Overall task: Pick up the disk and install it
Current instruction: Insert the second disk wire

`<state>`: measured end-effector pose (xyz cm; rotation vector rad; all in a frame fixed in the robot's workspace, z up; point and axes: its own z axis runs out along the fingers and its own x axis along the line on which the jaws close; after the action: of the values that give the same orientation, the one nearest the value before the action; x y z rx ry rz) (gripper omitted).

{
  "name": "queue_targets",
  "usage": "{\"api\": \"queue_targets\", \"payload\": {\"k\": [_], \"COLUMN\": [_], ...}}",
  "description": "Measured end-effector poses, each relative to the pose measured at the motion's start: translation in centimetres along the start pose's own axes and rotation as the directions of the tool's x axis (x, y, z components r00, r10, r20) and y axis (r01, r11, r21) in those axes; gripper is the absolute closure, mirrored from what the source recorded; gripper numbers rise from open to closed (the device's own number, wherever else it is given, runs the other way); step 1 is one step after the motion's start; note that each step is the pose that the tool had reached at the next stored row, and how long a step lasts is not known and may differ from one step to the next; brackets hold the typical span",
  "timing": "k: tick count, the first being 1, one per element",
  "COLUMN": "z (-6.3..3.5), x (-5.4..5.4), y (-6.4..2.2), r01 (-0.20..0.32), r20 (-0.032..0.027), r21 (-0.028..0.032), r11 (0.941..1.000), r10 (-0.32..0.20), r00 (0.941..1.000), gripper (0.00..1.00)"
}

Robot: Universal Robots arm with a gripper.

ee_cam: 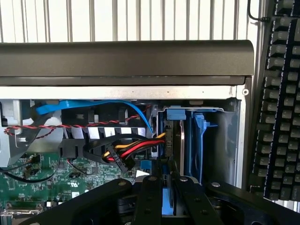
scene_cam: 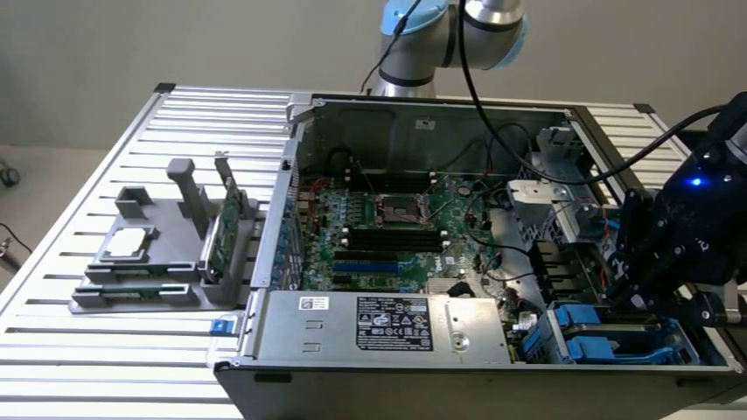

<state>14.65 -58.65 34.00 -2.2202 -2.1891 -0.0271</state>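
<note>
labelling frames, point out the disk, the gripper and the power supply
disk [ee_cam: 174, 150]: wrist view, metal edge between blue rails
gripper [ee_cam: 164, 187]: wrist view, midway between fingertips
power supply [scene_cam: 386, 324]: exterior view, labelled top face

Cables [ee_cam: 124, 150] crowding the drive bay [ee_cam: 190, 140]

One open computer case [scene_cam: 491, 262], one power supply [scene_cam: 386, 322], one keyboard [ee_cam: 281, 103] (beside case), one grey fixture [scene_cam: 164, 254].

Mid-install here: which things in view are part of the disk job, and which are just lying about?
Job:
- disk, blue-railed, standing on edge in the bay
- gripper, fingers closed on the disk
- computer case, lid off

Lying about:
- grey fixture holding a chip and a green card
- keyboard
</note>
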Motion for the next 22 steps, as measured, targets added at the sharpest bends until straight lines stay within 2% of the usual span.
{"api": "queue_targets", "payload": {"k": [8,14,22], "z": [-0.22,-0.22,-0.08], "x": [0.01,-0.18,-0.34], "y": [0.01,0.19,0.22], "r01": [0.000,0.000,0.000], "r20": [-0.0001,0.0000,-0.0089], "r21": [0.0051,0.0067,0.0068], "r11": [1.0000,1.0000,1.0000], "r10": [0.000,0.000,0.000], "r00": [1.0000,1.0000,1.0000], "gripper": [0.84,0.84,0.84]}}
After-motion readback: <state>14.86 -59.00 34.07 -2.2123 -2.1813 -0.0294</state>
